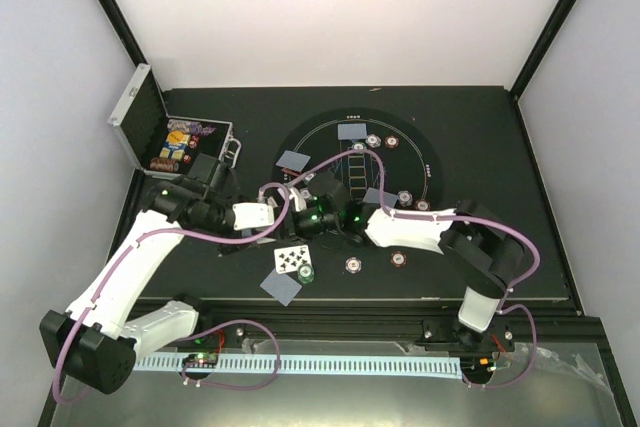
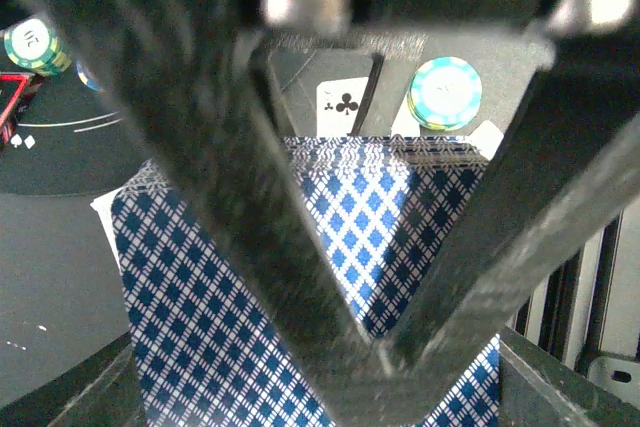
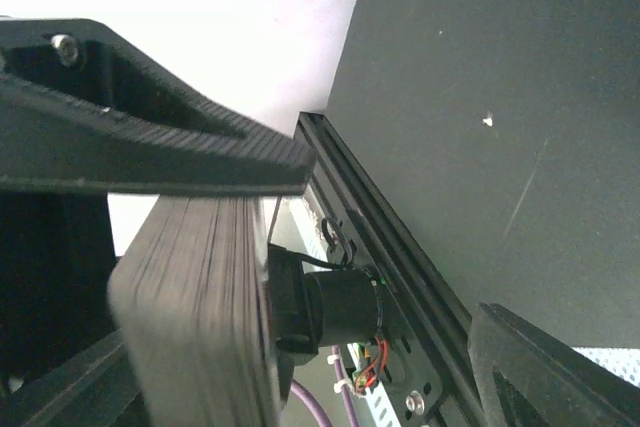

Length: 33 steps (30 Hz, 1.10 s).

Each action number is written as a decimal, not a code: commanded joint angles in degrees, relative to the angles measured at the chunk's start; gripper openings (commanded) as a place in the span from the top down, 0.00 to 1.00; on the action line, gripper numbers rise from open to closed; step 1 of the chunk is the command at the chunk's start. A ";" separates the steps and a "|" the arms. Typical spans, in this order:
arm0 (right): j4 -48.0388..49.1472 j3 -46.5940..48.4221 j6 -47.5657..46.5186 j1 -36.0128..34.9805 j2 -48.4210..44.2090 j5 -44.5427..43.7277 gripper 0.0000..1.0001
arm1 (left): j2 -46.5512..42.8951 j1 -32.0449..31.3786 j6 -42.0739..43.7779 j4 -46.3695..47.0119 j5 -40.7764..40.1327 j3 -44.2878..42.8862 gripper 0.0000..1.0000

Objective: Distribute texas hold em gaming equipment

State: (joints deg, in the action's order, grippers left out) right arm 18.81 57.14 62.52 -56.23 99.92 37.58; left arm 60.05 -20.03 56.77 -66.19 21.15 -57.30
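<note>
The round black mat (image 1: 320,132) carries face-down cards (image 1: 352,131) and poker chips (image 1: 403,197) at several seats. The silver metal case (image 1: 135,117) stands open at the left, likely as the supply. Near the mat's near-left edge, the left gripper (image 2: 380,352) pinches the deck of playing cards (image 2: 200,327). It seems to be presenting the deck to the right gripper (image 3: 395,247), whose jaws are spread (one finger across the deck's patterned face), probably to peel off a card. Beyond the deck lie a face-up club card (image 2: 345,102) and a green chip (image 2: 445,92), just beside each other.
</note>
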 commanded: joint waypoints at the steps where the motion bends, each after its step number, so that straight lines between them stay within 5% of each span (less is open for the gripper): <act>1: 5.04 3.14 2.29 -0.37 2.67 1.52 0.20 | -0.13 -0.53 -0.35 0.09 3.02 -2.82 0.99; 15: 11.03 -2.32 6.09 3.08 5.11 2.05 0.32 | -0.02 -0.53 -0.02 -1.14 1.48 -3.16 0.98; 33: -0.35 -3.82 -1.10 4.64 -1.91 -0.01 0.51 | -0.32 -0.53 -0.35 0.07 -0.05 -2.31 0.99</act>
State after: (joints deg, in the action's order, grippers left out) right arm 24.05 54.65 62.96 -52.40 99.63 40.36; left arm 61.01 -20.49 56.77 -66.24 20.53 -57.76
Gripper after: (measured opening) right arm 0.533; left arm 0.678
